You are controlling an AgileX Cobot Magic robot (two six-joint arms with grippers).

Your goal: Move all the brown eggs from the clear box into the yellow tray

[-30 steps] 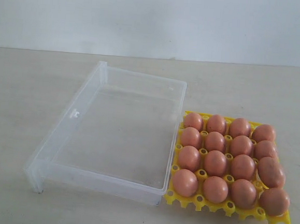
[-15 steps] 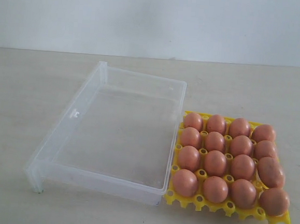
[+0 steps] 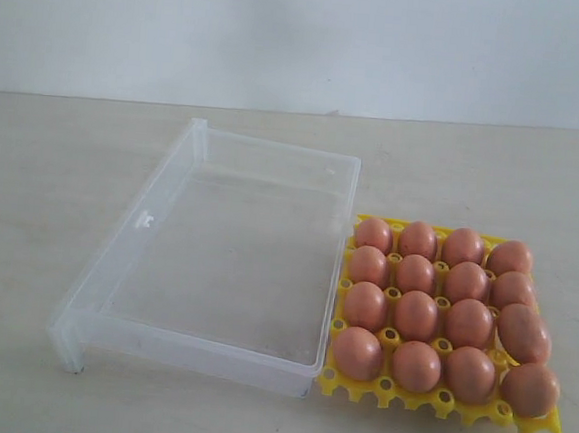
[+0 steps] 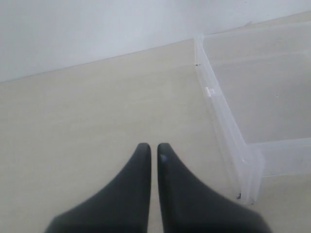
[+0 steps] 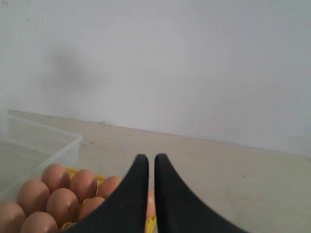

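Several brown eggs point(image 3: 417, 314) fill the cells of the yellow tray point(image 3: 386, 390) at the right of the exterior view. The clear box point(image 3: 216, 261) stands beside the tray on its left, and no egg shows inside it. Neither arm appears in the exterior view. My left gripper point(image 4: 154, 146) is shut with nothing held, above the table near the clear box point(image 4: 228, 121). My right gripper point(image 5: 151, 158) is shut and holds nothing; it is raised clear of the brown eggs point(image 5: 63, 204) and the yellow tray point(image 5: 151, 224), pointing toward the wall.
A pale wall point(image 3: 304, 37) rises behind the beige table point(image 3: 32, 176). The box and the tray touch along one side.
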